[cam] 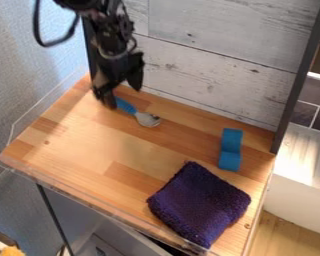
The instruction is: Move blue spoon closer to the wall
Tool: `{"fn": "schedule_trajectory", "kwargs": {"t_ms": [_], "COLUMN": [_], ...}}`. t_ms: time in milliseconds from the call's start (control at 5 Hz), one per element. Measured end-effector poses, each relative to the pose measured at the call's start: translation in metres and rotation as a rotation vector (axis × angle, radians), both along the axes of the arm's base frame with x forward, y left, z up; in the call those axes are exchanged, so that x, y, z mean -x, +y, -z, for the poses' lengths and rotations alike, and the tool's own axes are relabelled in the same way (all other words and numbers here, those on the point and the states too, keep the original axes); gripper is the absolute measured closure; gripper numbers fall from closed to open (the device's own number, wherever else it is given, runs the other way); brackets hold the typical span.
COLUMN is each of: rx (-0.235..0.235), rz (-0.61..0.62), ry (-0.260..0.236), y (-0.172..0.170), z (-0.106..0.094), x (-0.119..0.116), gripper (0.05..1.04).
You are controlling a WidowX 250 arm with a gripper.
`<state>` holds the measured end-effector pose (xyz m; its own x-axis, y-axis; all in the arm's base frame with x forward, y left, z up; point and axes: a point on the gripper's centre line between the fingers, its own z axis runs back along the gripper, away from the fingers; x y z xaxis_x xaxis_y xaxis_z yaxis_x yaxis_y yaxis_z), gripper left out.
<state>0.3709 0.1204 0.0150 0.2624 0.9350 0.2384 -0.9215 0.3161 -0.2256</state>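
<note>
The gripper (122,97) hangs at the upper left of the table, low over its back left part. It is open, its two fingers apart, with one near the upper end of the spoon's handle and the other behind it, closer to the wall. The blue spoon (126,106) lies on the wood, its blue handle pointing to the upper left and its metal bowl to the lower right. Whether a finger touches the handle I cannot tell. The whitewashed plank wall (209,75) stands along the table's back edge, a short way behind the spoon.
A blue curved block (231,150) is on the right part of the wooden table (76,145). A folded dark purple cloth (199,204) lies at the front right. Clear low edging (39,107) runs along the table's left side, and a dark post (301,80) borders the wall's right end.
</note>
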Motion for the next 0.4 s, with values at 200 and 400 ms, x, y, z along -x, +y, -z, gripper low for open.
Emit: {"fn": "schedule_trajectory", "kwargs": {"t_ms": [200, 400], "rx": [-0.025, -0.026], "rz": [0.041, 0.041], "ry": [0.005, 0.002], "y": [-0.0089, -0.0089], "z": [-0.0056, -0.0063], "x": [0.0078, 0.0075], "gripper": [0.084, 0.084]}}
